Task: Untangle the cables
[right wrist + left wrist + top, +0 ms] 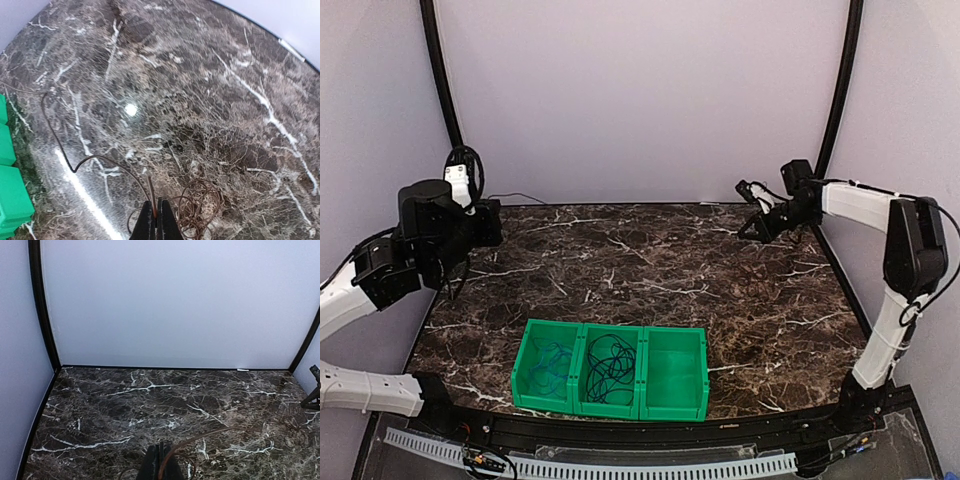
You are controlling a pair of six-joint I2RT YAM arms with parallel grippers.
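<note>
Because the thin brownish cable (75,169) is little more than a thread, but a springy one, expect it to keep some shape of its own. It looks springy enough to curl back, and I judge it will snag on itself rather than slide free. Your right gripper (156,207) has its fingers pinched fully together on one strand of it, with a small loose coil (200,205) of the same cable bunched just beside the fingertips. Whether that coil hangs or lies on the marble cannot be told. Your left gripper (160,454), raised over the left side of the table (650,260), is likewise closed tight on a brownish strand that arcs off to its right. It is probably the same cable, though the run between is too fine to trace from above. Take hold on a plain stretch near an end, never inside the coil, and draw gently, since a hard tug would likely cinch the loops. Two more, a blue cable (552,365) and a black cable (610,362), sit bundled in the left and middle compartments of the green bin (675,378) at the near edge, well apart from both grippers.
</note>
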